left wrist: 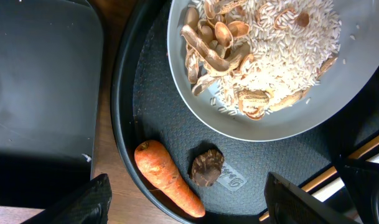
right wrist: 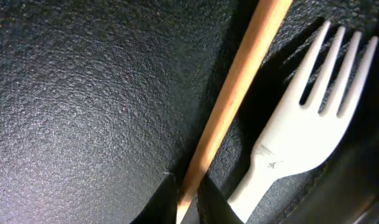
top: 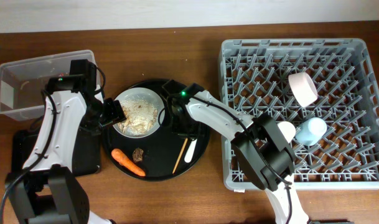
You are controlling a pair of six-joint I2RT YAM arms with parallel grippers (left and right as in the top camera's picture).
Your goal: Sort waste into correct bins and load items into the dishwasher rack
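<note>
R gripper is pinched on the chopstick, fingertips tight either side of its upper end. The stick's thin, straight, pale wood, lying diagonal on the round black tray, which has a pebbled matte surface. Just beside the stick lies the white fork, smooth plastic w/ four tines, crowding your R finger. Left of them on the same tray sits the plate, heaped w/ rice scraps and curled tan shells. Below it are the carrot and dark brown lump, close together. L gripper hangs over the plate's left edge, jaws spread wide, holding nothing. Off right, the grey grid rack carries the pink bowl, blue cup and white cup.
</note>
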